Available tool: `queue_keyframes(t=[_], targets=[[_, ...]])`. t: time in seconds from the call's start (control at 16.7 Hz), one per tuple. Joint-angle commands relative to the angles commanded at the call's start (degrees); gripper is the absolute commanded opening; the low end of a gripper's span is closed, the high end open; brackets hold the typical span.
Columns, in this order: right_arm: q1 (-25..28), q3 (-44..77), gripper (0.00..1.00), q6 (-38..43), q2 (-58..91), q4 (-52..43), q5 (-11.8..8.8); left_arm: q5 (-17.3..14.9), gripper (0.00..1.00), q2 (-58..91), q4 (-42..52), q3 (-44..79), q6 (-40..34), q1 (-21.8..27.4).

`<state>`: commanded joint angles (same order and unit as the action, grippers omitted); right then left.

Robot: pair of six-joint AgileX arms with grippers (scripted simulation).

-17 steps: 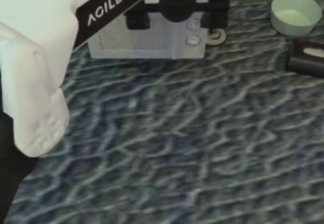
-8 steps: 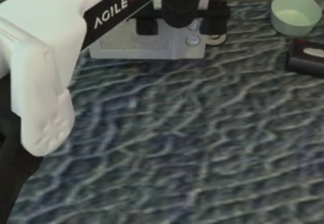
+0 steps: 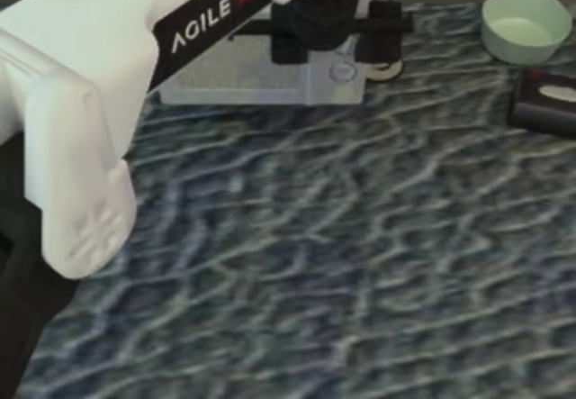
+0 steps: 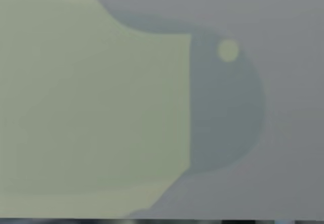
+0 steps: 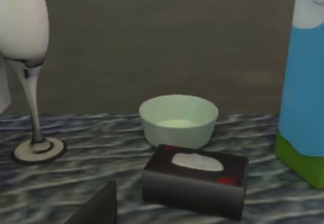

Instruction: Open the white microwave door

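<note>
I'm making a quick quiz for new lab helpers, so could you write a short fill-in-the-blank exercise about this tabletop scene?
1. The left end effector is at the front of the white ____.
2. The microwave door has a grey mesh ____.
3. The pale green ____ stands beyond the dark tissue box in the right wrist view.
4. The table is covered by a ____ rippled cloth.

Missing words: microwave; window; bowl; blue
</note>
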<state>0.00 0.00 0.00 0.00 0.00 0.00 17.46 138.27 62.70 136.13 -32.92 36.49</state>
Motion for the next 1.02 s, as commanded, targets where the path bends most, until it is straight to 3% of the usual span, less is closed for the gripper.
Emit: queue_keyframes(t=[0.42, 0.48, 1.02], targets=[[0.0, 0.0, 1.00, 0.0, 0.0, 0.0, 0.0, 0.0, 0.00, 0.0, 0.0, 0.0, 0.0, 0.0], [0.0, 0.0, 1.00, 0.0, 0.0, 0.0, 0.0, -1.2, 0.00, 0.0, -0.3, -2.0, -0.5, 1.9], [0.0, 0.0, 1.00, 0.0, 0.0, 0.0, 0.0, 0.9, 0.00, -7.6, -5.0, -13.3, -1.8, 1.9]])
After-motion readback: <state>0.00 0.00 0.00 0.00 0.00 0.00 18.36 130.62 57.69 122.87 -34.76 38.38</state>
